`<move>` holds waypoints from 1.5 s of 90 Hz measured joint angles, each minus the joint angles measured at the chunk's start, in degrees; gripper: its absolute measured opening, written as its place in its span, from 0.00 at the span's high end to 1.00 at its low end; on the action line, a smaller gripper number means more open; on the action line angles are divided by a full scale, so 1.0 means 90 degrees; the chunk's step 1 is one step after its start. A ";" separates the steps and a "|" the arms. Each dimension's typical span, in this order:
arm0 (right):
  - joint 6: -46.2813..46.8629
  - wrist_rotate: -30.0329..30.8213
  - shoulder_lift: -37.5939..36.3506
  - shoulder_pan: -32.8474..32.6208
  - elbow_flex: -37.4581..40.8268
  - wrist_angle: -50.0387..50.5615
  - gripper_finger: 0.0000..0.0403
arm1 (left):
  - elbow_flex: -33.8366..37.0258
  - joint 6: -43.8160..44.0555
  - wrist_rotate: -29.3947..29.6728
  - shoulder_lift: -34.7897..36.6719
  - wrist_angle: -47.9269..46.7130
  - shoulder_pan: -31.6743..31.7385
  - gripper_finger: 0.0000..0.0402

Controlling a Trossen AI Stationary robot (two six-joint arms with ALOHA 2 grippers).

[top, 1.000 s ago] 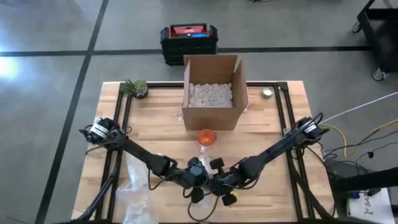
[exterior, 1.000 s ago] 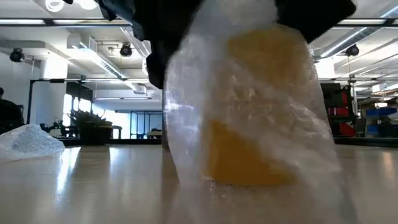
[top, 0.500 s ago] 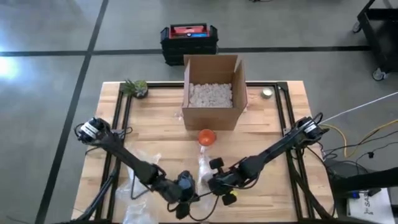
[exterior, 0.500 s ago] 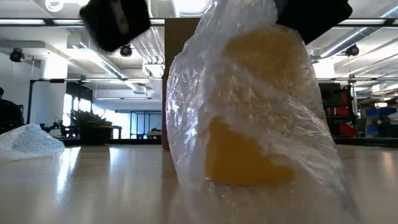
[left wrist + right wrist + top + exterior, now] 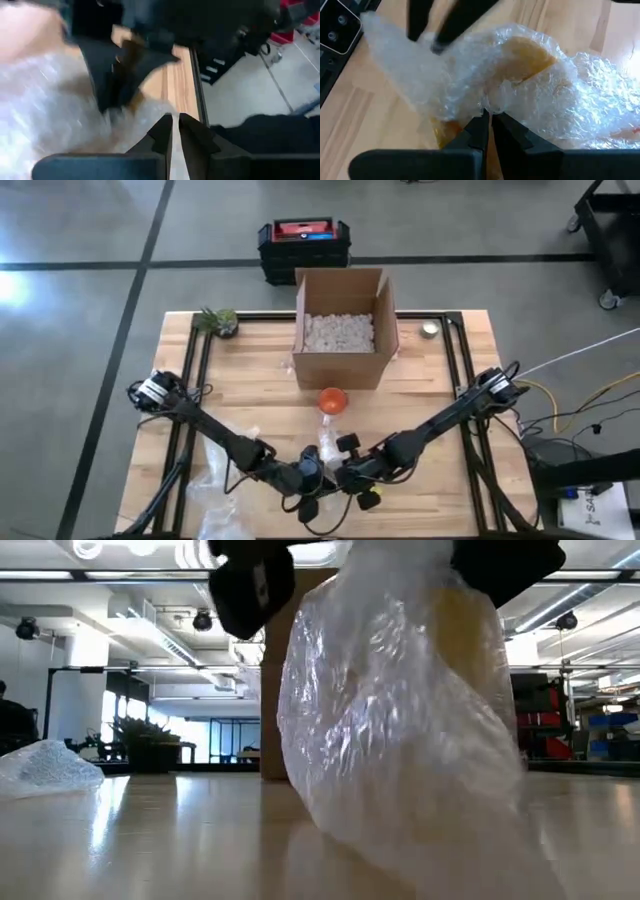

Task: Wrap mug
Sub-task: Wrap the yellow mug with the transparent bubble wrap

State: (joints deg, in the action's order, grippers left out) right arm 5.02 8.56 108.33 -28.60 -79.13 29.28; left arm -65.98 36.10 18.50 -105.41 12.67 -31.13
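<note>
Bubble wrap [image 5: 485, 95] is pinched in the closed right gripper [image 5: 486, 116], the yellow mug [image 5: 525, 57] bundled just beyond its jaws. Left gripper [image 5: 174, 120] is shut beside it. Wrapping is underway; loose film needs folding over next.

Two thin black robot arms are showing on the table — each one is wearing a small round white-and-black part at its far end. Black cables are hanging off them. The dark flat gripper fingers [image 5: 487, 131] are looking smooth — almost like wedges.
</note>
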 joint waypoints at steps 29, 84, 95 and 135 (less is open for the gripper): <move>-0.0073 0.0026 -0.0291 0.0012 0.0035 0.0298 0.97 | -0.0018 0.0318 0.0075 -0.0282 -0.0461 0.0265 0.95; -0.0183 -0.0483 -0.0080 0.0030 -0.0012 -0.0163 0.97 | -0.0010 0.0374 0.0046 -0.0370 -0.0247 0.0282 0.95; -0.0182 -0.0492 0.0046 0.0069 -0.0017 -0.0147 0.97 | 0.0012 0.0331 0.0020 -0.0245 -0.0301 0.0282 0.95; -0.0176 -0.0490 0.0086 0.0083 -0.0009 -0.0134 0.97 | -0.0403 0.0403 0.1735 0.0740 -0.3073 0.0107 0.95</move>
State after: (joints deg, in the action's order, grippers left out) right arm 3.44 4.15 109.11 -27.86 -79.21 28.07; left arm -69.60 39.72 34.12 -98.74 -14.99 -30.17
